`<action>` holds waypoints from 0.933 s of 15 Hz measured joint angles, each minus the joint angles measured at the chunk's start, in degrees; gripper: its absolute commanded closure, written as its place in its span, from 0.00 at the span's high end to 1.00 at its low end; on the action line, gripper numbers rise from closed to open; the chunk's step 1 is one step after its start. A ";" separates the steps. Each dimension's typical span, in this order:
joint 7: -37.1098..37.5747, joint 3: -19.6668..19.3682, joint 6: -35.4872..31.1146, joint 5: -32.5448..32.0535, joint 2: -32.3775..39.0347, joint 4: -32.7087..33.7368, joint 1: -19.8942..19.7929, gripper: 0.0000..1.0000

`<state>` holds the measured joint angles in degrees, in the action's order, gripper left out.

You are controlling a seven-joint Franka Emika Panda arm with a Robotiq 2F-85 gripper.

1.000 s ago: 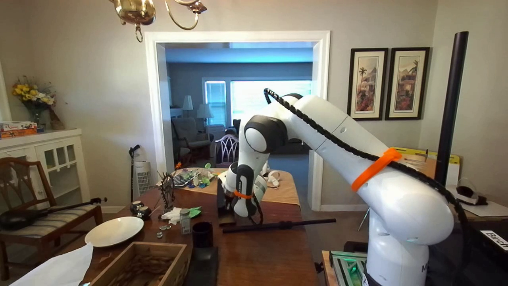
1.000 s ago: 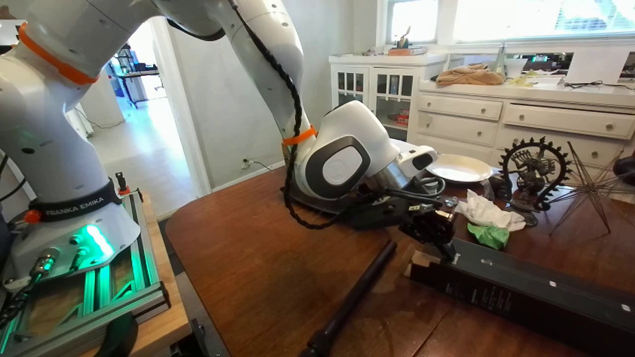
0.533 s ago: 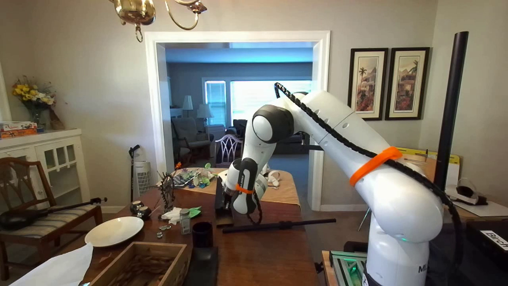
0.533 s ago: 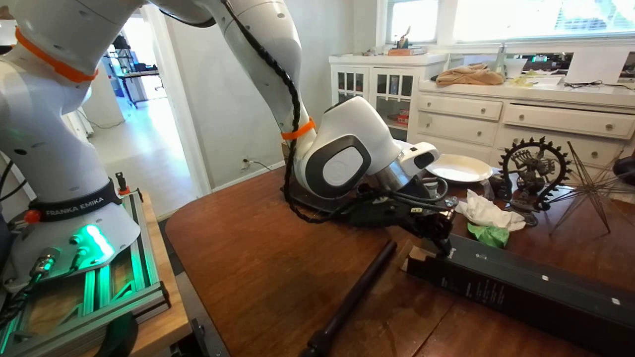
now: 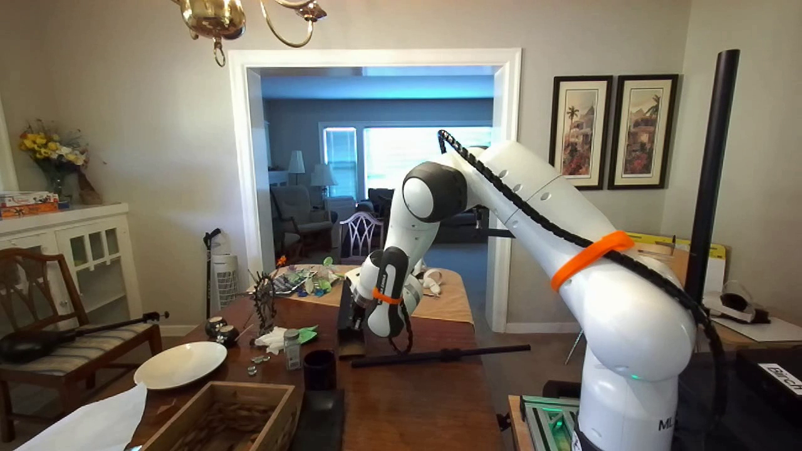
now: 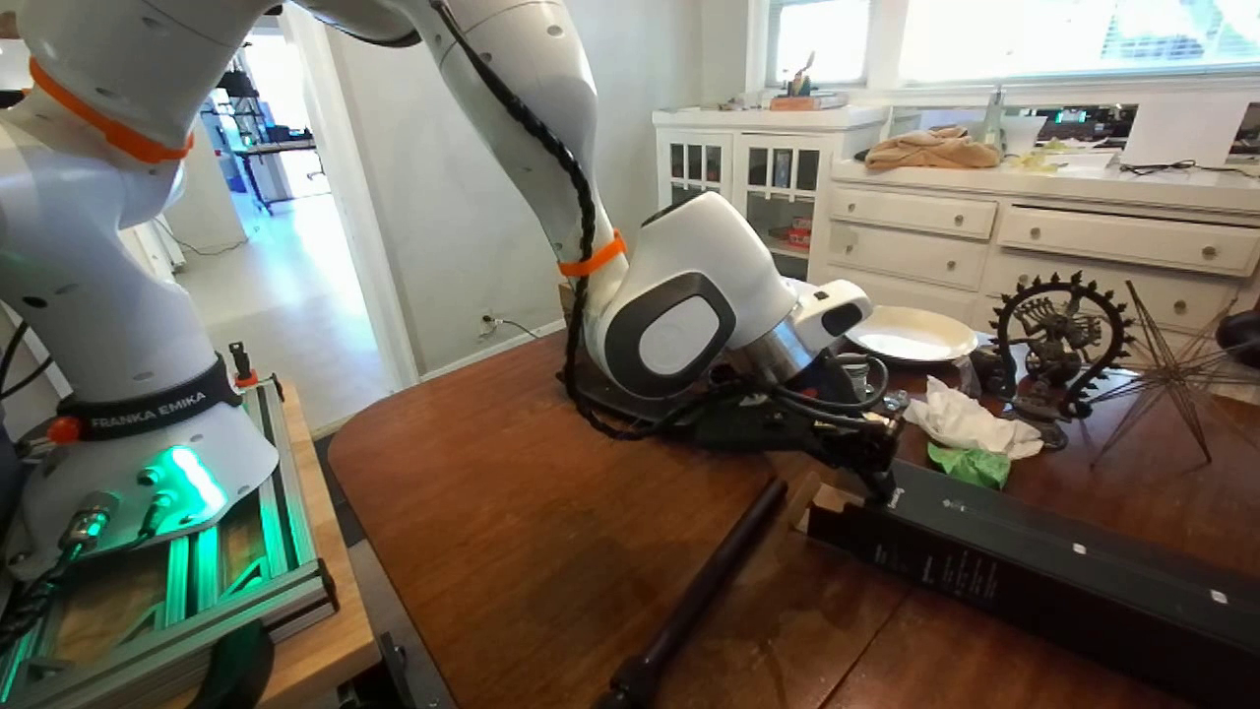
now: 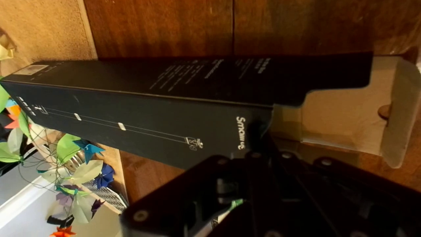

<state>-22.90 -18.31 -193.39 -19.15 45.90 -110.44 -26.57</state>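
my gripper (image 6: 878,486) is clenched on the long black box (image 7: 171,125), pinching its printed panel at the open end; the exact contact is dark in the wrist view. there, box runs from my fingertips toward half past nine along the wooden table (image 7: 164,33); its tan cardboard flap (image 7: 345,118) juts toward three o'clock. in an exterior view, black pole (image 6: 703,589) at my eight o'clock, green paper (image 6: 970,469) at three, crumpled white tissue (image 6: 968,421) at two, white plate (image 6: 911,335) just past twelve.

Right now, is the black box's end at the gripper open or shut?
Open: the black box has its tan end flap extended outward in the wrist view.
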 measured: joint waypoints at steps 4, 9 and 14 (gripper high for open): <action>0.00 1.05 -0.97 -0.03 0.02 0.00 -0.78 0.01; 0.00 3.24 -2.16 -1.63 0.01 0.09 -2.90 0.01; 0.00 5.51 -3.54 -4.20 0.01 0.26 -5.31 0.01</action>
<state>-22.90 -12.80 -196.93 -23.35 45.91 -110.18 -31.88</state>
